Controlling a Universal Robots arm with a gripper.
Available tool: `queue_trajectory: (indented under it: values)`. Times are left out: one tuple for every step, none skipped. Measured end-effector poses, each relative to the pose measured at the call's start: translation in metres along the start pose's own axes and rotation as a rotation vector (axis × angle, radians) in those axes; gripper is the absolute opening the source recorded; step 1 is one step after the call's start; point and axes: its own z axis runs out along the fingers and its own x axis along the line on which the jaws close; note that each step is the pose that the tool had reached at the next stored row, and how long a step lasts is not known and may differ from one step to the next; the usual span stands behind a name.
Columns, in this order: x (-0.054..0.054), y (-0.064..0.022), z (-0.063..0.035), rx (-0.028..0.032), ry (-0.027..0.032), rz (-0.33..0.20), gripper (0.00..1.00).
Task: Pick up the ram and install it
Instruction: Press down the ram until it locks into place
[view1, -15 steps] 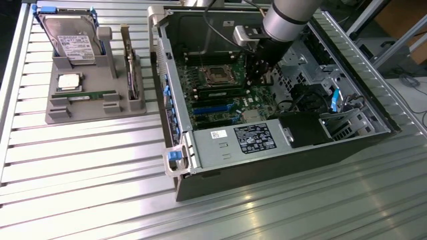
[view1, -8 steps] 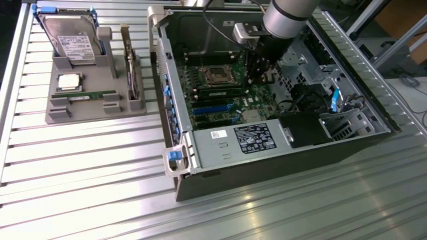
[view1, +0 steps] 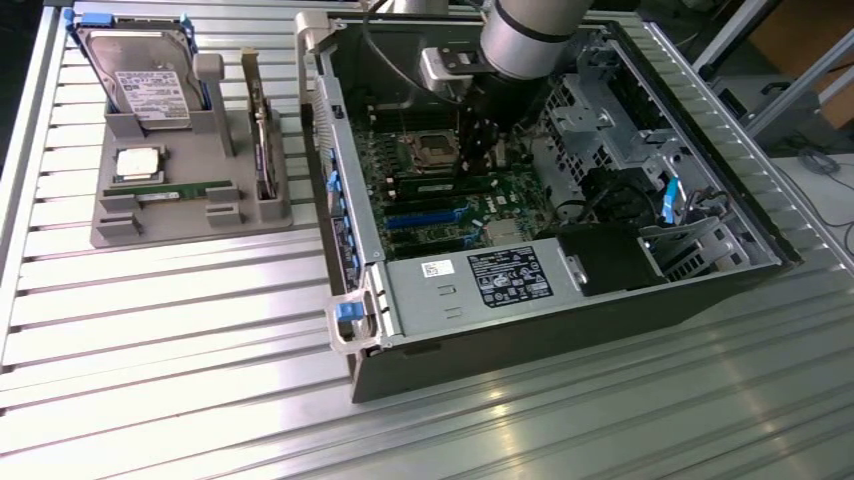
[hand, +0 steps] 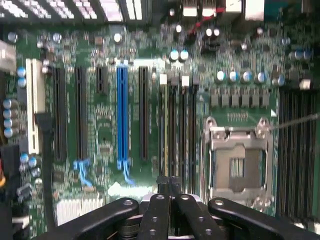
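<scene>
Ram: one green stick (view1: 186, 190) lies flat along the near edge of the grey holder tray (view1: 120, 232), at the exterior view's left, well apart from the computer case; whether a second stick is already seated in the motherboard I cannot tell, though a thin edge shows in one slot in the wrist view.
Ram slots: long dark slots (hand: 177, 127) run just beside the empty processor socket (hand: 239, 167) on the motherboard (view1: 441, 190); they stand directly ahead of the fingertips.
Tray contents: square silver processor (view1: 138, 163) sits just behind the ram stick, and the hard drive (view1: 144, 82) stands propped at the far end, each in its own moulded pocket, probably so that every part has a fixed pick-up spot.
Case: open side up on the ribbed metal desk (view1: 174, 360), leaving the board reachable from above.
Gripper (hand: 169, 181): fingers pressed together, narrow, with nothing clearly between them; it hangs inside the case over the slots, near the socket.
Arm: reaches down into the case from the far side.
</scene>
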Motion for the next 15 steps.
queue_trajectory:
  values:
    - [0.0, 0.0046, 0.001, 0.0002, 0.0001, 0.0, 0.1]
    - [0.0, 0.0101, 0.0022, 0.0002, 0.0002, 0.0, 0.1]
    - [0.0, 0.0142, 0.0032, 0.0004, 0.0, 0.0, 0.1]
    - [0.0, 0.0195, 0.0041, 0.0003, 0.0006, 0.0, 0.1]
    - [0.0, 0.0292, 0.0059, 0.0002, 0.0006, 0.0, 0.1]
    - [0.0, 0.0368, 0.0074, 0.0003, 0.0002, 0.0, 0.1]
    - [0.0, 0.0471, 0.0087, 0.0003, 0.0004, 0.0, 0.1]
    - [0.001, 0.0528, 0.0092, 0.0004, 0.0003, 0.0, 0.1]
    - [0.001, 0.056, 0.0095, 0.0006, 0.0, 0.0, 0.1]
    - [0.001, 0.0584, 0.0096, 0.0006, 0.0001, 0.0, 0.1]
    - [0.0, 0.059, 0.0097, 0.0006, 0.0001, 0.0, 0.1]
    - [0.001, 0.0593, 0.0103, 0.0006, 0.0, 0.0, 0.1]
    - [0.001, 0.0594, 0.0106, 0.0005, 0.0002, 0.0, 0.1]
    - [0.001, 0.0597, 0.0112, 0.0005, 0.0004, 0.0, 0.1]
    - [0.001, 0.0598, 0.012, 0.0004, 0.0005, 0.0, 0.1]
